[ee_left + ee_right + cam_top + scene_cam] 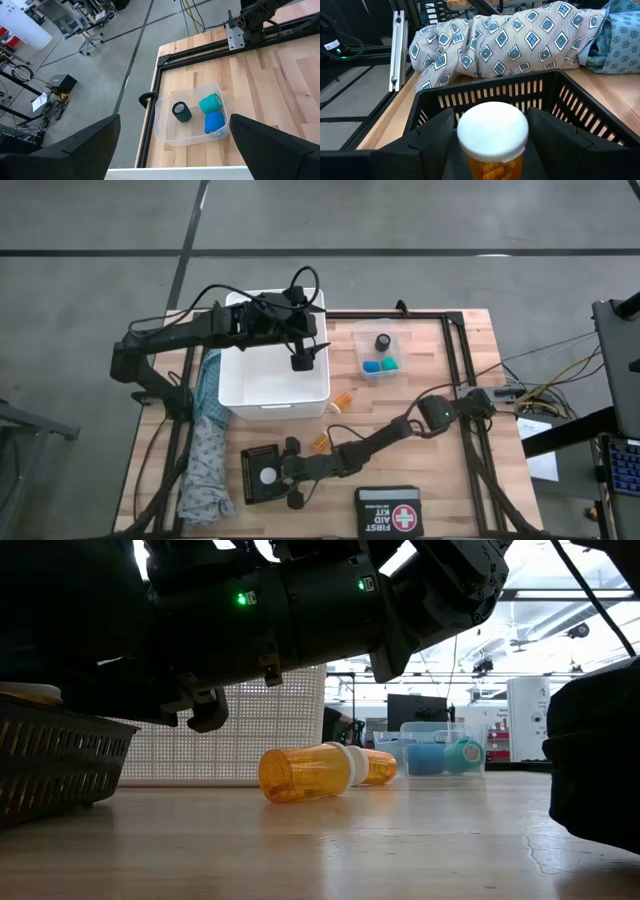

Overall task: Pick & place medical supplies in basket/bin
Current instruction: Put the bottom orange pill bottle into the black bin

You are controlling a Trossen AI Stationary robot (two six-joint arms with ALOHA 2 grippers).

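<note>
The right claw [492, 150] is spread around a white-capped pill bottle [492, 135], parked over a small black basket [262, 474] on the worktop [440, 430]. The left claw [300, 363] is held wide open above the white basket [272, 395]. Two more orange bottles [310, 772] are lying nearby.

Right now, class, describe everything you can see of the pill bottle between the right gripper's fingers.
The pill bottle is translucent orange plastic with a round white cap, and something orange shows inside. It stands upright between the right gripper's dark fingers, which sit close on either side, over a small black slotted basket. From above, only its white cap shows, inside that basket's outline. Its base is hidden, so whether it rests on the basket floor cannot be told. A patterned cloth lies beyond.
</note>
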